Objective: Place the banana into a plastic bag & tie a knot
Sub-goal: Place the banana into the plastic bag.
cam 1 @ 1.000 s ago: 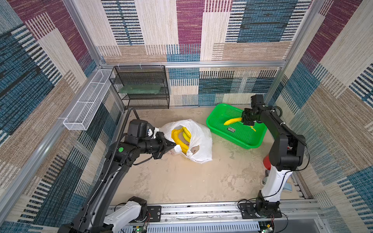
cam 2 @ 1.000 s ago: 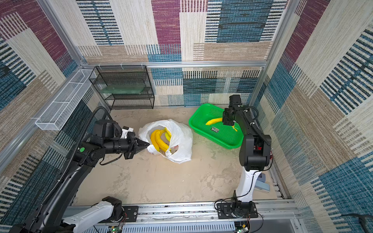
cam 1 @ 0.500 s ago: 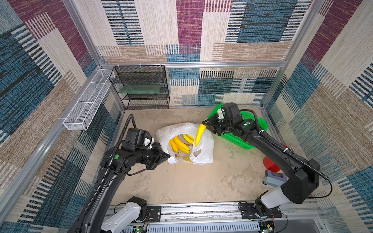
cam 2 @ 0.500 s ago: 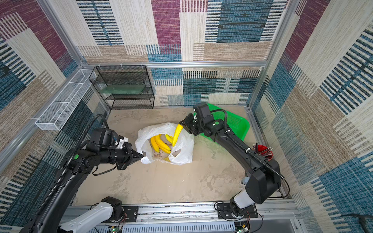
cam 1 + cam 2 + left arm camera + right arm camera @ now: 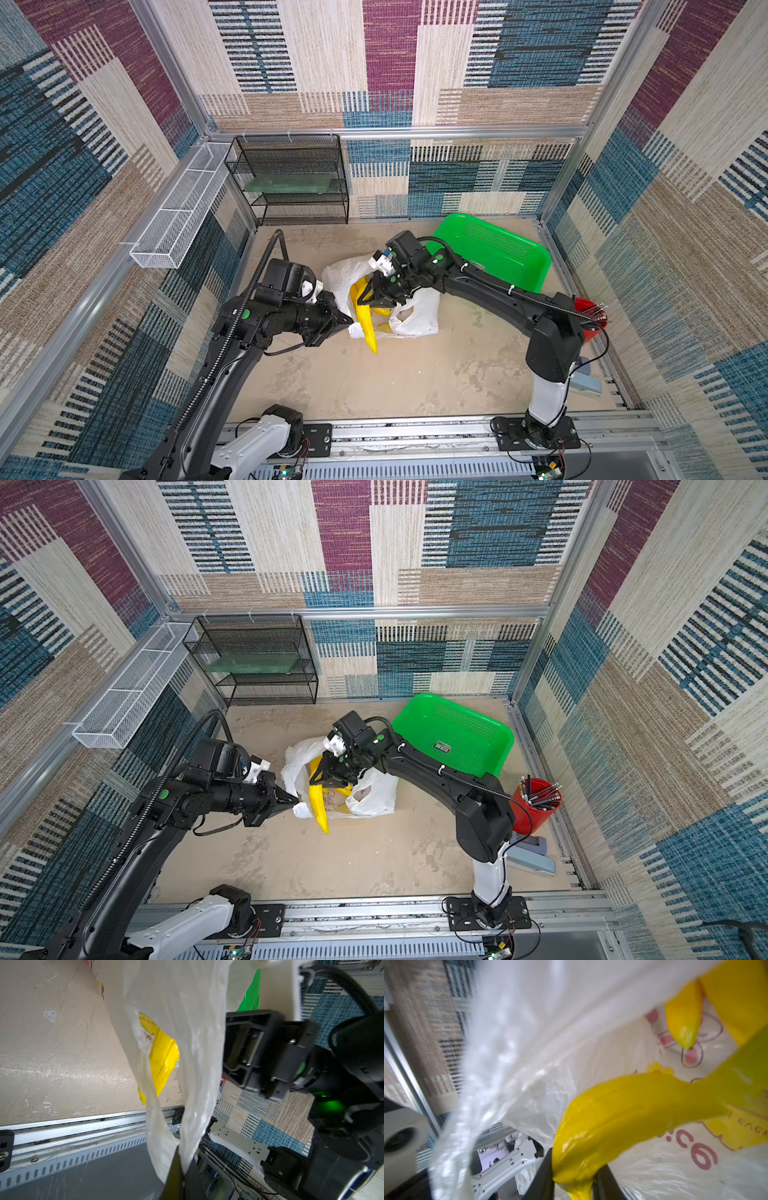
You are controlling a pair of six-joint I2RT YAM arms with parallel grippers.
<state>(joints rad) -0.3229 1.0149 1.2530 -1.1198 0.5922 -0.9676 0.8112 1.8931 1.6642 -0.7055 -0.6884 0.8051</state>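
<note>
Left gripper (image 5: 347,322): jaws pressed together, pinching rim of thin translucent white plastic bag (image 5: 415,320) with cartoon prints. Bag sits mid beige worktop (image 5: 415,395). Long yellow banana (image 5: 368,326) hangs at bag mouth, tip overlapping bag's near edge in both top views. Second banana (image 5: 683,1018) inside bag. Right gripper (image 5: 368,299): jaws clamped on long banana's upper end. Green perforated plastic basket (image 5: 498,249) behind right arm. Red cup (image 5: 540,818) of pens far right.

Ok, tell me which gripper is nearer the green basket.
Right. The right gripper holds a banana over the plastic bag, next to the green basket; the left gripper pinches the bag's left edge.
</note>
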